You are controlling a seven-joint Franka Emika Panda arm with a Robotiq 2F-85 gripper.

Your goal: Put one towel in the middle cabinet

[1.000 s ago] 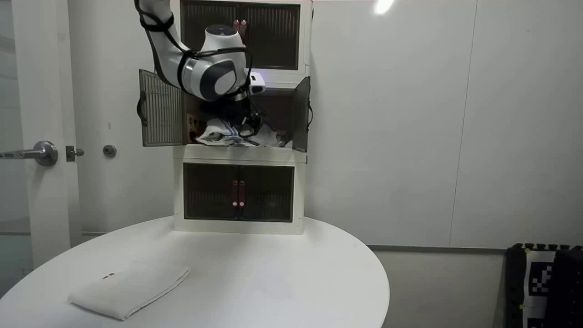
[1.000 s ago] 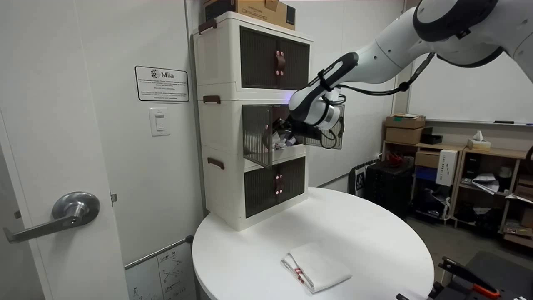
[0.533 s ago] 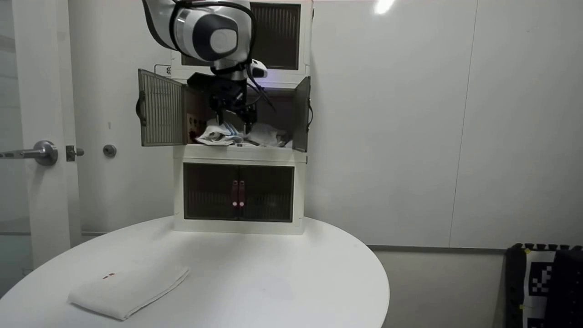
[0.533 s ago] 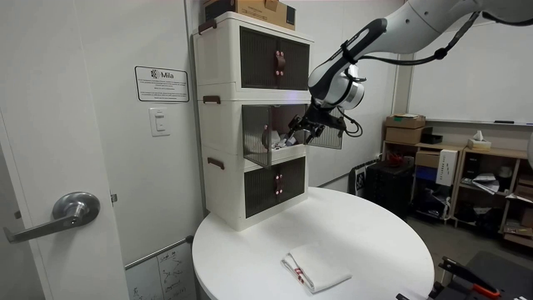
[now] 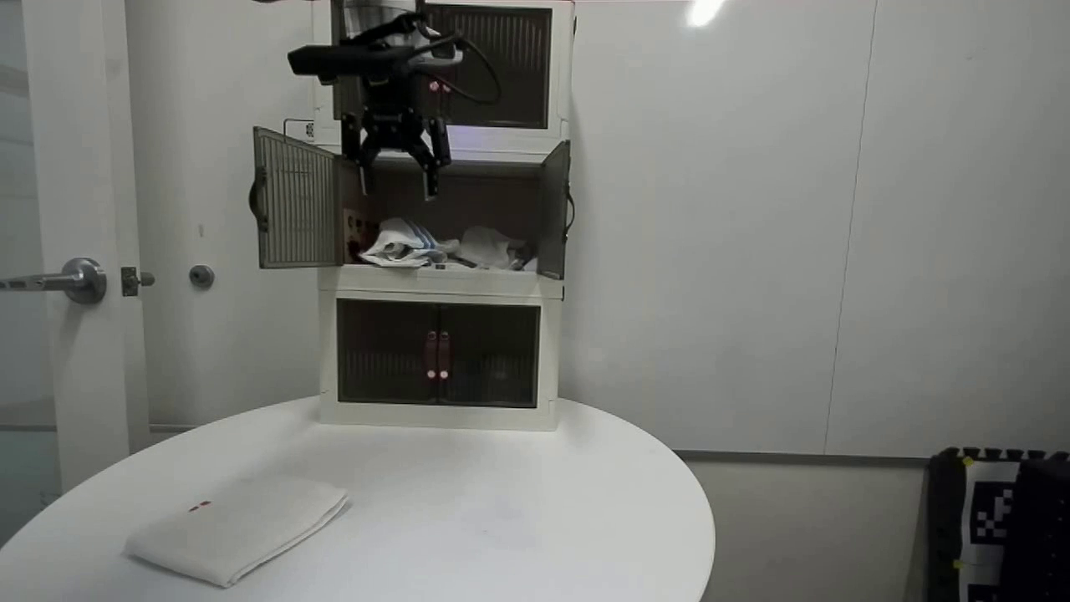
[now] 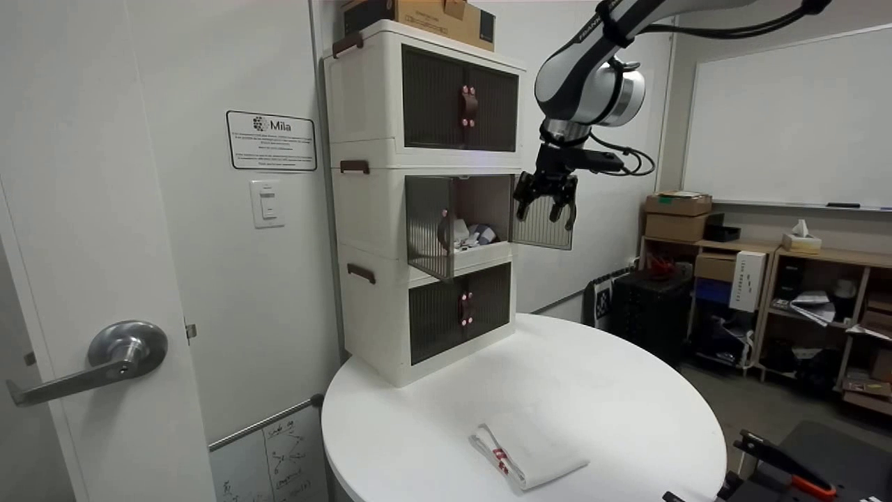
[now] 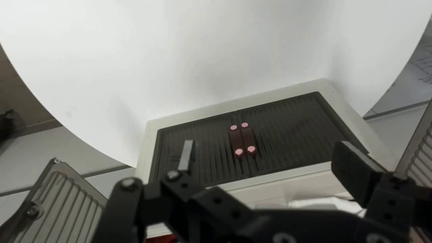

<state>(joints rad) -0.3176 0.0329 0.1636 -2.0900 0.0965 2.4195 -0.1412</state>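
Note:
The white towel with light-blue stripes (image 5: 399, 244) lies crumpled inside the middle cabinet (image 5: 501, 281), at its left part in an exterior view. It also shows as a small bluish-white heap (image 6: 481, 234) in an exterior view. The middle cabinet (image 6: 369, 216) has both dark-panelled doors swung open. My gripper (image 5: 398, 184) is open and empty, pointing down, above and in front of the cabinet opening, apart from the towel. In an exterior view the gripper (image 6: 546, 215) hangs outside the cabinet by the far door. In the wrist view a strip of white cloth (image 7: 324, 203) shows behind the open jaws (image 7: 268, 160).
A white folded towel (image 5: 238, 528) with red stripes lies on the round white table (image 5: 535, 502). Another white item (image 5: 487, 247) sits in the middle cabinet. The open doors (image 5: 297, 201) (image 5: 553, 213) stick out on both sides. The bottom unit (image 5: 439, 418) and top unit (image 6: 359, 90) are shut.
My gripper has come out of the middle cabinet, moved up and back, and now points down. The striped towel stays inside the cabinet. The folded towel has not moved.

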